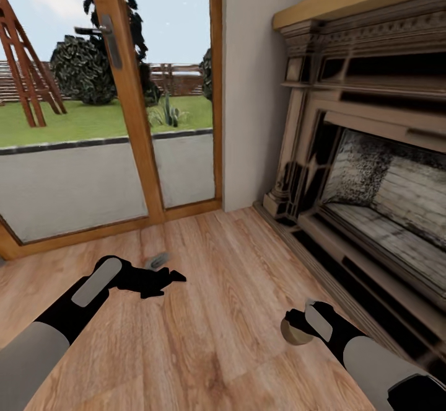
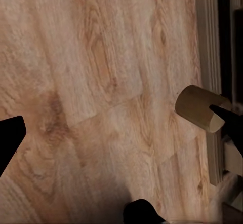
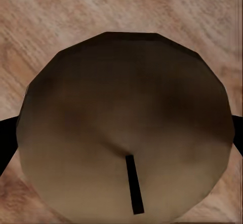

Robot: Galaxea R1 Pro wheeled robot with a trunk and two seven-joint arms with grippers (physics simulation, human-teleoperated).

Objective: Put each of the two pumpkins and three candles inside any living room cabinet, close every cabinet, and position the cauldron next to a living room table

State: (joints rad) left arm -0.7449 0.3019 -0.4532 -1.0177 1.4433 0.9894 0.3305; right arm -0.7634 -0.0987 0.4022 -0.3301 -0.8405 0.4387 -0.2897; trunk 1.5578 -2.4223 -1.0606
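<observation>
A beige-tan candle (image 1: 295,335) hangs low over the wood floor at the lower right of the head view, with my right gripper (image 1: 297,326) shut on it. The right wrist view looks straight at the candle's (image 3: 126,122) rounded end with its short dark wick, and a black finger shows at each side. In the left wrist view the same candle (image 2: 196,107) appears as a stubby tan cylinder held by a dark finger. My left gripper (image 1: 168,279) hovers open over the floor at the lower left, with nothing between its fingers.
A stone-and-brick fireplace (image 1: 371,169) with a wooden mantel runs along the right. A glazed wooden door (image 1: 124,88) stands ahead on the left, looking onto a patio and garden, with a white wall strip (image 1: 260,88) beside it. Wood floor (image 1: 223,262) lies between them.
</observation>
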